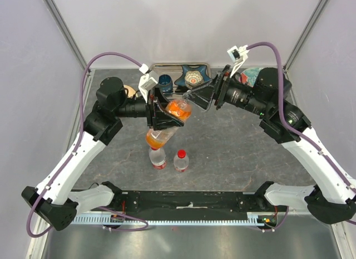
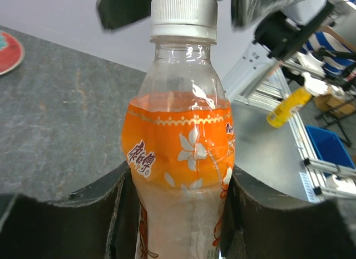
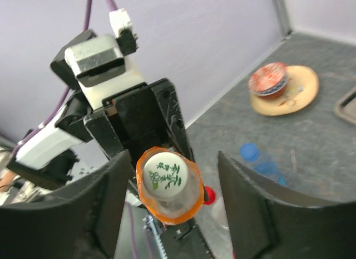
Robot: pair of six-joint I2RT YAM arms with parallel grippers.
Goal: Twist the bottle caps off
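Your left hand [image 2: 177, 217] is clamping the orange bottle [image 2: 181, 147] mid-frame so it can't spin; your right hand [image 3: 173, 186] is sitting apart around its white cap [image 3: 163, 177].

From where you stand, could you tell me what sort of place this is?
Likely a robotics lab cell: the left arm and right arm bolted to a grey table, pale wall panels around it, drink bottles staged.
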